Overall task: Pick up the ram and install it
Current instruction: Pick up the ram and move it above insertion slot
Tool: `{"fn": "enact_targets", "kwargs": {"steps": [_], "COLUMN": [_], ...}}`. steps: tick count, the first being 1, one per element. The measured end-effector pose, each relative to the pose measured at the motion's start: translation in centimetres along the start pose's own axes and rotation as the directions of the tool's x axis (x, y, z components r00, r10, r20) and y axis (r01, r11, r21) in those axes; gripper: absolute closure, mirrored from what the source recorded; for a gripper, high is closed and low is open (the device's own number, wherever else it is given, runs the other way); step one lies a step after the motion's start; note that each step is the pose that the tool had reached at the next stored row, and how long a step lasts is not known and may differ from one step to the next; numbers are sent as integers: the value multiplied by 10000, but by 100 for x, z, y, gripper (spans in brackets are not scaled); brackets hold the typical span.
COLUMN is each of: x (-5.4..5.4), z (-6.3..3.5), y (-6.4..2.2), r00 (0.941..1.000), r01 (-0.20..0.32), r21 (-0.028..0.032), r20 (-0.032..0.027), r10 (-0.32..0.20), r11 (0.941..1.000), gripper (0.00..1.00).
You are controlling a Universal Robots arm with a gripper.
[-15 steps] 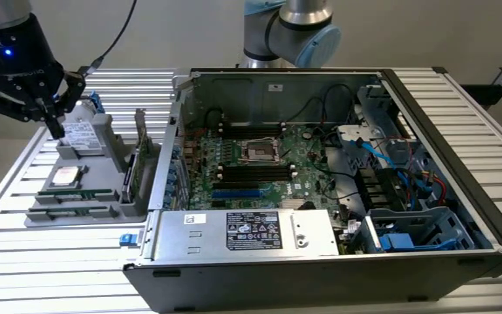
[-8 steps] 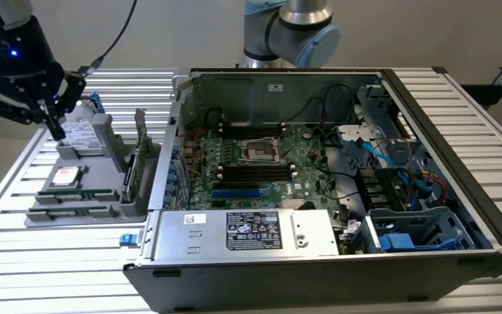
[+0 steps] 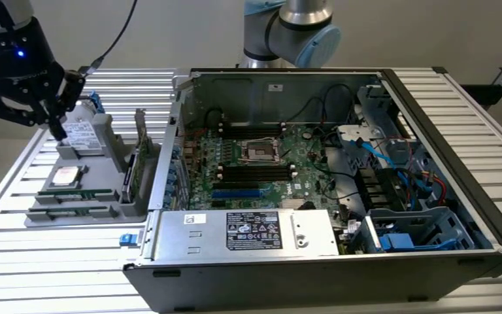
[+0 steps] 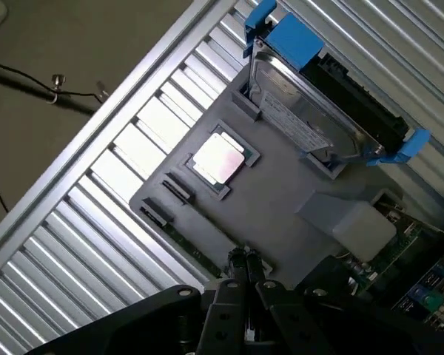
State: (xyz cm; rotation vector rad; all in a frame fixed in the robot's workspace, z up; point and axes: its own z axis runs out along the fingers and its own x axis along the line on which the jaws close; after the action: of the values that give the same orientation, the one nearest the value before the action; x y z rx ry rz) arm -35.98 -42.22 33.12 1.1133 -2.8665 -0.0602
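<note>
Nearest in the exterior view, the slatted metal tabletop (image 3: 59,261) carries an open computer case (image 3: 460,216), with a silver power supply (image 3: 242,232) lying along its near edge. To the exterior view's left of the case sits a grey tray (image 3: 112,209). The ram (image 3: 76,195) lies flat in a slot toward the tray's near end, a thin green stick running across the tray. Just behind it rests the square silver processor chip (image 3: 68,175), and farther back the hard drive (image 3: 81,134) with its blue rails.

The hand (image 3: 57,134) hangs high over the tray's near end with its fingers pressed together and gripping nothing. The ram is therefore roughly below the hand, apart from it. In the wrist view the closed fingertips point down at the tray's edge, close to one end of the ram's slot (whether they are directly over the stick I cannot tell).

Deeper inside the case lies the green motherboard (image 3: 312,163), with long black slots on either side of its central socket. At the far side of the tabletop stands the grey and pale blue arm (image 3: 295,33).
</note>
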Motion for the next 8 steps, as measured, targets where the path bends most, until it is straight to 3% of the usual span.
{"fn": "enact_targets", "kwargs": {"steps": [2, 6, 8], "x": [0, 0, 0], "z": [0, 2, 2], "y": [-1, -1, 0], "r00": [9987, 9938, 9896], "r01": [514, 1093, 1421], "r21": [-54, -218, -270], "r20": [43, 209, 262], "r10": [-514, -1088, -1414], "r11": [9987, 9938, 9895], "gripper": [90, 90, 90]}}
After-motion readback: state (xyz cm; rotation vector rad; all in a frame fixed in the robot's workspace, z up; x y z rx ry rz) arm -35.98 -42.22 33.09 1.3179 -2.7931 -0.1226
